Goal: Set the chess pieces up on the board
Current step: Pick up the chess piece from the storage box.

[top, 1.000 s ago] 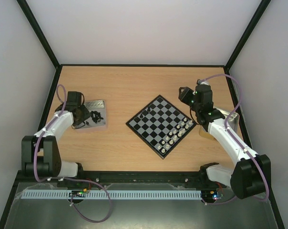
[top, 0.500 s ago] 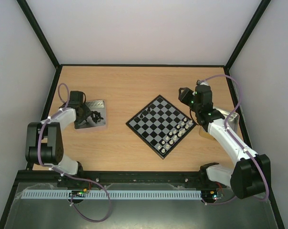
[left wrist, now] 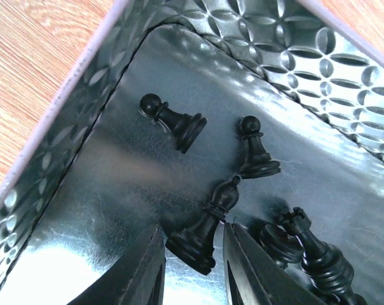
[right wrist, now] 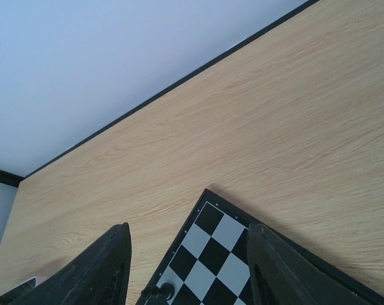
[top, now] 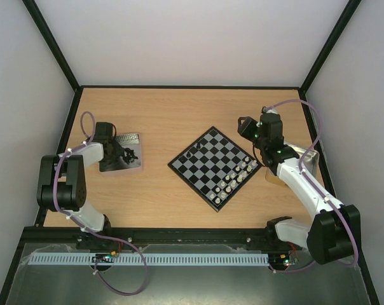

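The board (top: 214, 166) lies turned diamond-wise in the middle of the table. White chess pieces (top: 238, 178) stand in rows along its right edge, and two black ones (top: 189, 154) near its left corner. My left gripper (left wrist: 192, 273) is down in a shiny metal tray (left wrist: 65, 165), open. A lying black bishop (left wrist: 208, 225) sits between its fingers with a narrow gap on the left side. Two black pawns (left wrist: 173, 121) lie beyond the bishop, and more black pieces (left wrist: 313, 244) at the right. My right gripper (right wrist: 189, 267) hangs open and holds nothing above the board's far corner (right wrist: 211, 229).
The left tray (top: 130, 138) sits at the table's left side. A second metal tray (top: 306, 159) is at the right, partly under the right arm. Black frame rails and pale walls border the wooden table (top: 179, 114).
The left arm's elbow has folded back and up while its gripper stayed in the tray. Its jaws have narrowed a little round the bishop. The right arm has not moved.
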Controlling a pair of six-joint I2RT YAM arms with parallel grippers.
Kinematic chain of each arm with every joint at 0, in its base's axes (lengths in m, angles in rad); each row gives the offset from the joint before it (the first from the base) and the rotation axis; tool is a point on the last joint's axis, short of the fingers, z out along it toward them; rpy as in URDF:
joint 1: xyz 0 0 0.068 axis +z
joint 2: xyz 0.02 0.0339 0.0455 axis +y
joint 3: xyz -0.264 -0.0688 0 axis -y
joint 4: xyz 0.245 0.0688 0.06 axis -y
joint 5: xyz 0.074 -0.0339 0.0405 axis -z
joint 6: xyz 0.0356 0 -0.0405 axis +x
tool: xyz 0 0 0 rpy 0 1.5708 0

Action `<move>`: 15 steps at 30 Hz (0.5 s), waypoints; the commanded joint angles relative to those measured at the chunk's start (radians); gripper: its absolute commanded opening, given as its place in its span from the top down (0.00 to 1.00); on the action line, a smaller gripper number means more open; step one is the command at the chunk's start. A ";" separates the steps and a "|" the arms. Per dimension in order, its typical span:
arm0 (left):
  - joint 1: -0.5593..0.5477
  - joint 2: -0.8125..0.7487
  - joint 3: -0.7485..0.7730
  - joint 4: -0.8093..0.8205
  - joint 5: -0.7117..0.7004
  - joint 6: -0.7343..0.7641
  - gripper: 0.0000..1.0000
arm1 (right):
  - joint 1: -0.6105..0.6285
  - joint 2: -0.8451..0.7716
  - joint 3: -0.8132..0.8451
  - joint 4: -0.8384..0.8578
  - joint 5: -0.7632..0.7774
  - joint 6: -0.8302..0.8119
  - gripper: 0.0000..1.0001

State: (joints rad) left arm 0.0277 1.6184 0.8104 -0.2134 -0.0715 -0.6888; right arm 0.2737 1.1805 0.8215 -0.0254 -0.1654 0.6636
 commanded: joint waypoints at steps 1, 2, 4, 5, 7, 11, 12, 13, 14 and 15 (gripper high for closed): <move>0.006 0.024 -0.007 0.015 -0.005 -0.006 0.73 | 0.004 0.002 -0.001 0.010 0.003 0.011 0.51; 0.006 0.025 -0.004 0.018 -0.003 -0.007 0.74 | 0.004 0.004 0.000 0.009 0.002 0.013 0.51; 0.006 0.025 -0.002 0.022 0.000 -0.009 0.77 | 0.004 0.004 0.001 0.009 0.001 0.013 0.51; 0.006 0.024 -0.002 0.026 0.007 -0.007 0.80 | 0.005 0.002 0.001 0.008 0.002 0.010 0.51; 0.006 0.020 -0.003 0.026 0.015 -0.005 0.84 | 0.005 0.000 0.001 0.006 0.005 0.010 0.51; 0.006 0.012 -0.004 0.016 0.028 0.003 0.89 | 0.005 -0.001 -0.002 0.007 0.005 0.012 0.51; 0.006 0.008 -0.005 0.012 0.030 0.003 0.89 | 0.004 -0.001 -0.002 0.007 0.004 0.014 0.51; 0.006 0.002 -0.005 0.009 0.031 0.005 0.89 | 0.005 -0.001 -0.002 0.008 0.002 0.014 0.51; 0.006 -0.005 -0.006 0.006 0.032 0.006 0.89 | 0.004 -0.001 -0.002 0.008 0.002 0.014 0.51; 0.006 -0.013 -0.007 0.002 0.033 0.005 0.89 | 0.005 -0.001 -0.002 0.009 0.001 0.016 0.51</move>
State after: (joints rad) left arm 0.0277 1.6238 0.8104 -0.1879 -0.0517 -0.6910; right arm 0.2737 1.1805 0.8215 -0.0254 -0.1658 0.6678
